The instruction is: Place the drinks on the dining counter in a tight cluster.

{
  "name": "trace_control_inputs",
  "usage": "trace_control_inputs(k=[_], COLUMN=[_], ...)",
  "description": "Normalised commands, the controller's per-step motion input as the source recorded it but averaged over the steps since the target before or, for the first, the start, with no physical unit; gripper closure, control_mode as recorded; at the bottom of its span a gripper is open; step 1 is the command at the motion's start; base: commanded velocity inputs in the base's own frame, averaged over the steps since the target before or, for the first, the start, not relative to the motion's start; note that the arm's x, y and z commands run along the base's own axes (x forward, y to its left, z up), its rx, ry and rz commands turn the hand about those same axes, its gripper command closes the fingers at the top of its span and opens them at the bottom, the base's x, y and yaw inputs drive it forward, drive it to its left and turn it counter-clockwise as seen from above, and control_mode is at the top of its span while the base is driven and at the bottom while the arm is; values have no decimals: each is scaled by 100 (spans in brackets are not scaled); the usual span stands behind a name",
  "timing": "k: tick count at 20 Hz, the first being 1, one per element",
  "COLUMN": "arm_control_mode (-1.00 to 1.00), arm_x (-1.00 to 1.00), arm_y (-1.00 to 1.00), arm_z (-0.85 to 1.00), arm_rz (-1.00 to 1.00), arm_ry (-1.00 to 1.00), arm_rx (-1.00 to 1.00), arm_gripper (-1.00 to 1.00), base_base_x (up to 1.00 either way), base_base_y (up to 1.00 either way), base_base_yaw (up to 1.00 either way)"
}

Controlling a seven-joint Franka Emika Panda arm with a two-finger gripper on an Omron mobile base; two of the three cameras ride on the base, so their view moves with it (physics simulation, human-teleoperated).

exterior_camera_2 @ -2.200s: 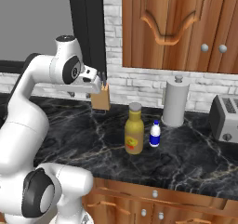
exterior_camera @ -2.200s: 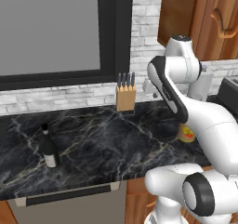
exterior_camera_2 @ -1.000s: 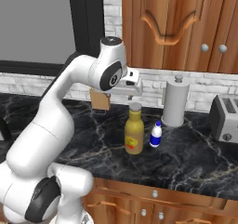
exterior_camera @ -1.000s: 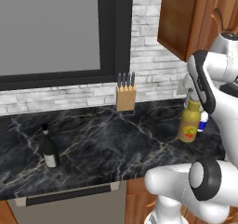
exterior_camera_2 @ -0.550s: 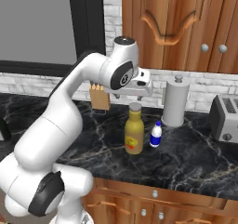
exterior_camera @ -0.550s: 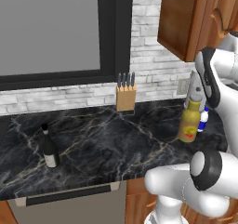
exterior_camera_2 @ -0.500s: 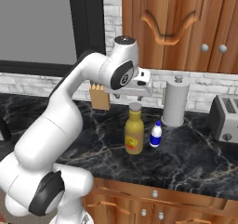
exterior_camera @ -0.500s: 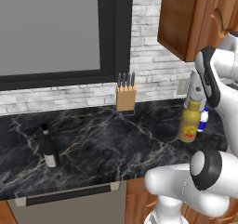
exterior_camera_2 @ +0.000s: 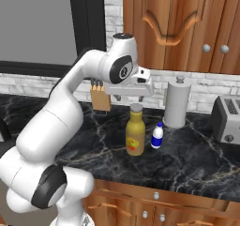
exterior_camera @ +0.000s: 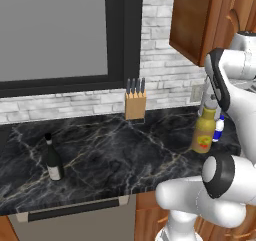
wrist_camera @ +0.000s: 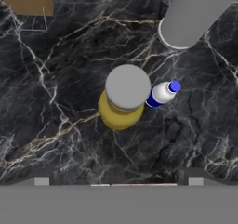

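The mustard-yellow bottle (exterior_camera_2: 135, 136) with a grey cap (wrist_camera: 128, 87) stands upright on a black marble wall counter (exterior_camera_2: 197, 159). The small blue-and-white bottle (exterior_camera_2: 157, 136) stands close at its right (wrist_camera: 162, 93). My gripper (exterior_camera_2: 129, 99) hangs open just above the yellow bottle's cap, with nothing between its fingers (wrist_camera: 42, 177). In the left base view the yellow bottle (exterior_camera: 204, 133) is at the right beside my arm. The slim dark wine bottle (exterior_camera: 53, 157) stands far to the left on the same counter. The dining counter is out of view.
A wooden knife block (exterior_camera_2: 100, 98) stands against the brick wall left of the bottles. A grey paper-towel roll (exterior_camera_2: 177, 102) and a toaster (exterior_camera_2: 227, 119) stand to their right. Wooden wall cabinets (exterior_camera_2: 187, 28) hang overhead.
My arm has swung right from beside the knife block and come over the yellow bottle. The jaws stand open. The bottles have not moved.
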Motion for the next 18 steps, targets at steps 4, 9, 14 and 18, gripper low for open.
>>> trace_control_inputs(k=[4, 9, 14, 18], arm_control_mode=[-100, -100, -100, -100], arm_x=[8, 30, 32, 34], arm_y=[0, 1, 0, 0], arm_z=[-13, -16, -8, -6], arm_rz=[0, 0, 0, 0], arm_ry=[2, 1, 0, 0], arm_rx=[0, 0, 0, 0], arm_gripper=[-100, -100, -100, -100], base_base_x=[0, 0, 0, 0], base_base_y=[0, 0, 0, 0], base_base_yaw=[0, 0, 0, 0])
